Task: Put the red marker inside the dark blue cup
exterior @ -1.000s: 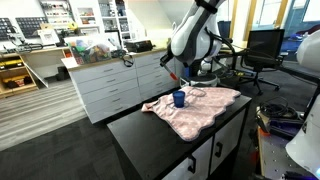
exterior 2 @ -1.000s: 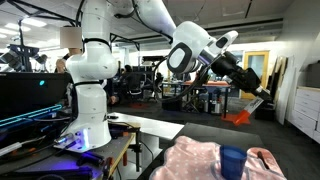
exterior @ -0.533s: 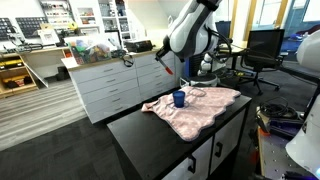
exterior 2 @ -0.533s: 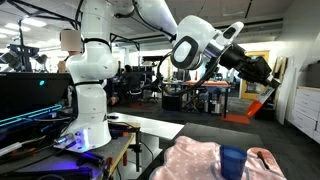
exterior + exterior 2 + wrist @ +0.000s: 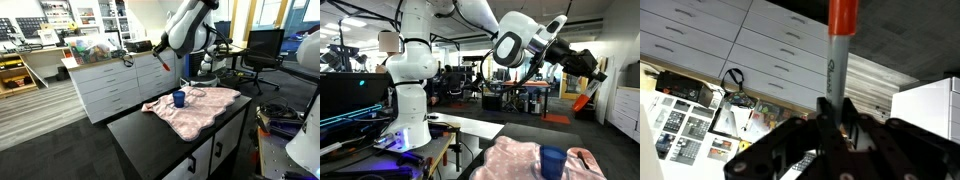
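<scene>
My gripper (image 5: 158,50) is raised well above the counter and is shut on the red marker (image 5: 162,61). In the wrist view the gripper (image 5: 834,112) clamps the marker's grey barrel, with the red cap (image 5: 843,15) pointing away from the jaws. In an exterior view the gripper (image 5: 592,73) holds the marker (image 5: 583,100) high to the right of the cup. The dark blue cup (image 5: 179,98) stands upright on a pink cloth (image 5: 195,108) on the black counter; it also shows at the bottom of an exterior view (image 5: 552,164).
White drawer cabinets (image 5: 115,82) stand behind the counter, with clutter on top. The black counter (image 5: 150,135) ends near the front. A white robot base (image 5: 408,90) stands on a side table. Office chairs and desks fill the background.
The arm has swung the gripper and marker upward and further away from the cup, tilting the wrist. The cup and cloth have not moved.
</scene>
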{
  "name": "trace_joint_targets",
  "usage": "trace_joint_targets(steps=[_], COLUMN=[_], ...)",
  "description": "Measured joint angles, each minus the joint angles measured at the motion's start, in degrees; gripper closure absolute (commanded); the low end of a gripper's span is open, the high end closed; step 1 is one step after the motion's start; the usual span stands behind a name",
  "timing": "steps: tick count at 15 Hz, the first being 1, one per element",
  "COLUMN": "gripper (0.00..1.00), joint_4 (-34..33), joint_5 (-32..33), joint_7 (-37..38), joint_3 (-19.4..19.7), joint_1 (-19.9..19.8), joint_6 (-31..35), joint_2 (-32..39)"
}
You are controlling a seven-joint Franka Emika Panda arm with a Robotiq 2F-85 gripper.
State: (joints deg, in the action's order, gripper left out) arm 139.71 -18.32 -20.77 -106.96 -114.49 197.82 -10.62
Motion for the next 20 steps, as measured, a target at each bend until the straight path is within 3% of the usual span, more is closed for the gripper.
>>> trace_joint_targets(steps=[13,20], gripper=[0.95,0.95], joint_4=[2.07,2.34], joint_5=[-0.05,-3.42], joint_7=[3.06,11.44], joint_3=[0.56,0.54], joint_1=[-0.1,0.46], joint_6=[-0.05,-0.03], joint_2=[-1.29,-11.87])
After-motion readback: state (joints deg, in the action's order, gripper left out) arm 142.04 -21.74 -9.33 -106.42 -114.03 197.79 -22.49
